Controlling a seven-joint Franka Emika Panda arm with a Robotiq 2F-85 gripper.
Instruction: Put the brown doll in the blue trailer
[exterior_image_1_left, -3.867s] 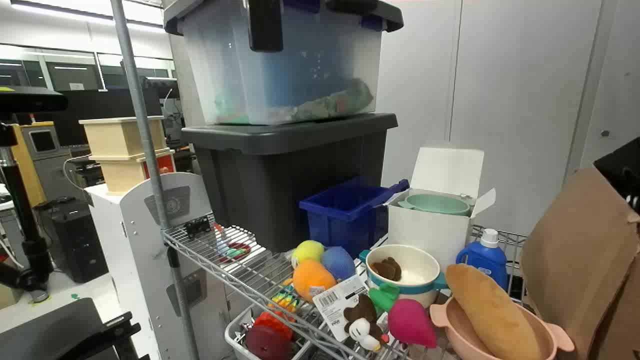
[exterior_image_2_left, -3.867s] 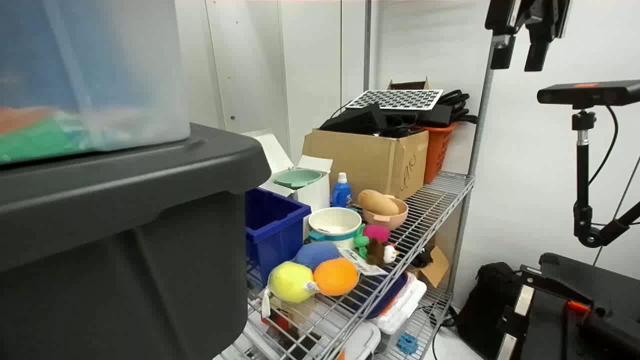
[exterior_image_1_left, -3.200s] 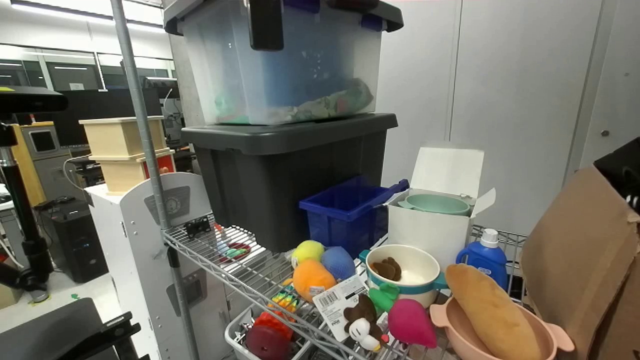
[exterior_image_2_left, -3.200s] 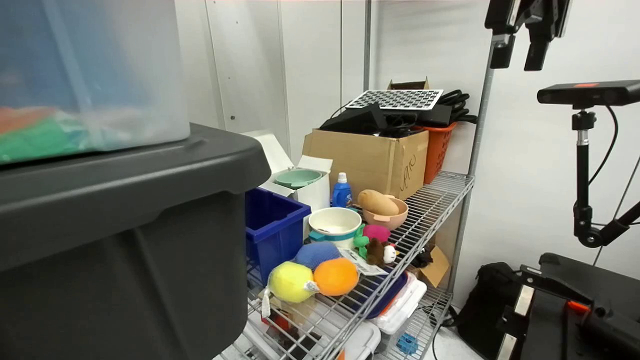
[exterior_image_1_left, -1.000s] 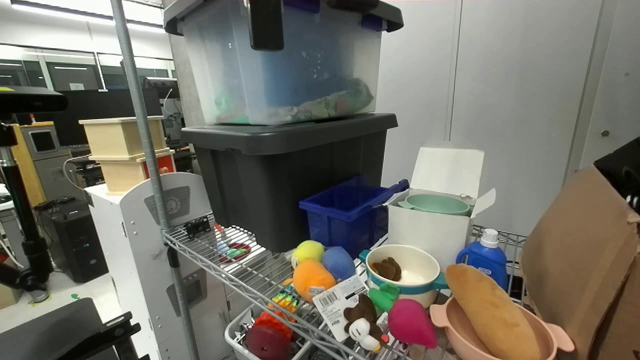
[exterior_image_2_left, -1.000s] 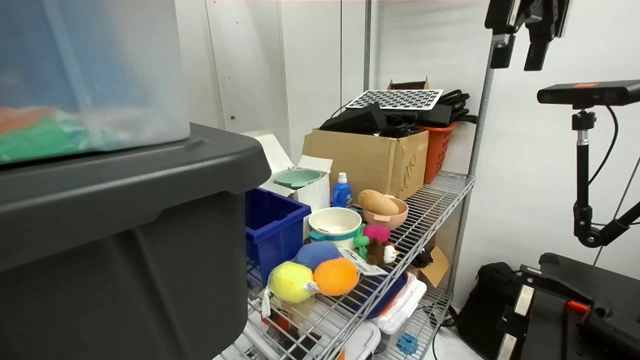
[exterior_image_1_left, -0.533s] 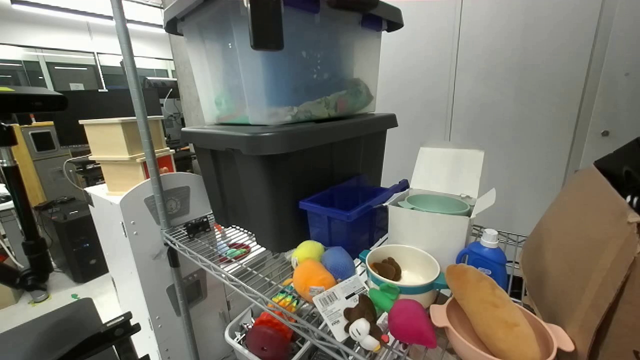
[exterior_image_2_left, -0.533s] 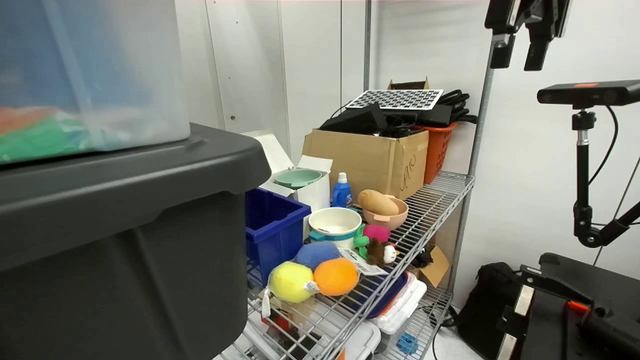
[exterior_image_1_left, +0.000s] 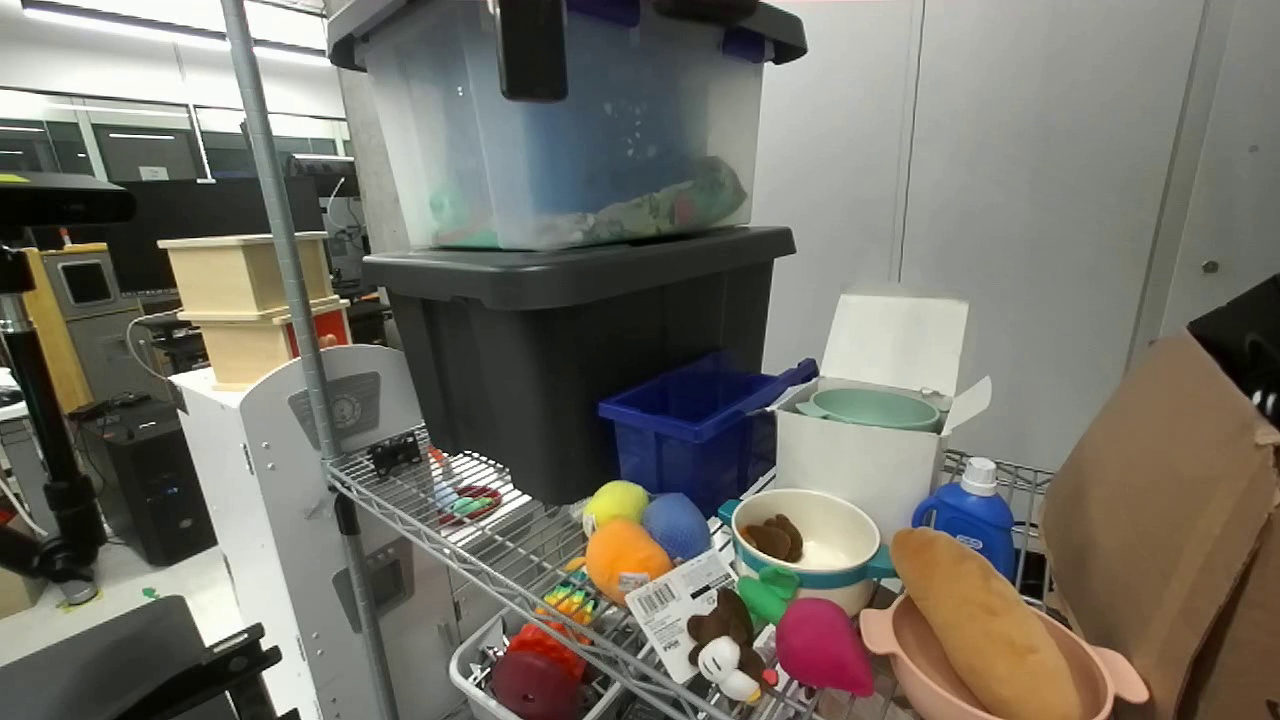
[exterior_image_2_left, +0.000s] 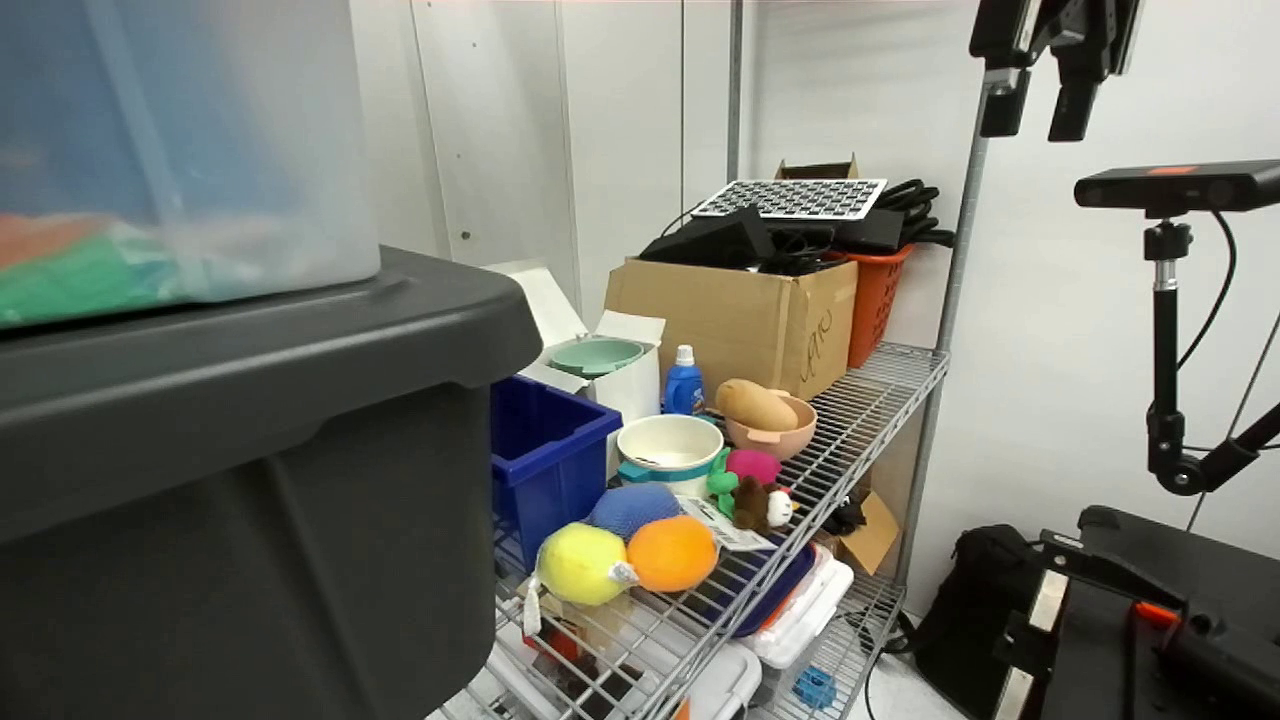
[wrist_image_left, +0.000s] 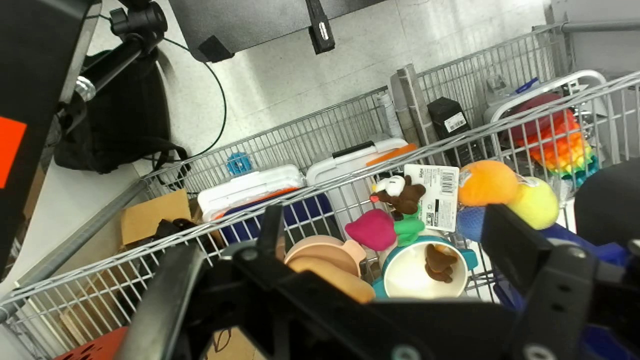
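Observation:
Inside a white pot with a teal band (exterior_image_1_left: 835, 578) lies a small brown doll (exterior_image_1_left: 775, 540), also visible in the wrist view as a brown doll (wrist_image_left: 439, 262). A second brown doll, white-faced (wrist_image_left: 406, 195), rests on the wire shelf beside a white card. The blue trailer (exterior_image_1_left: 660, 455) stands against the black bin, its top open; my finger partly covers it in the wrist view. High above the shelf, my gripper (exterior_image_2_left: 1038, 122) hangs pointing down, jaws wide apart with nothing between them. In the wrist view the gripper (wrist_image_left: 384, 220) frames the pot far below.
A tall black bin (exterior_image_1_left: 580, 370) with a clear bin (exterior_image_1_left: 600, 130) on top rises beside the trailer. Around the pot sit a magenta beet toy (exterior_image_1_left: 822, 645), orange ball (exterior_image_1_left: 625, 560), pink pan (exterior_image_1_left: 905, 650), bread (exterior_image_1_left: 985, 625), blue bottle (exterior_image_1_left: 970, 520) and white box (exterior_image_1_left: 850, 465).

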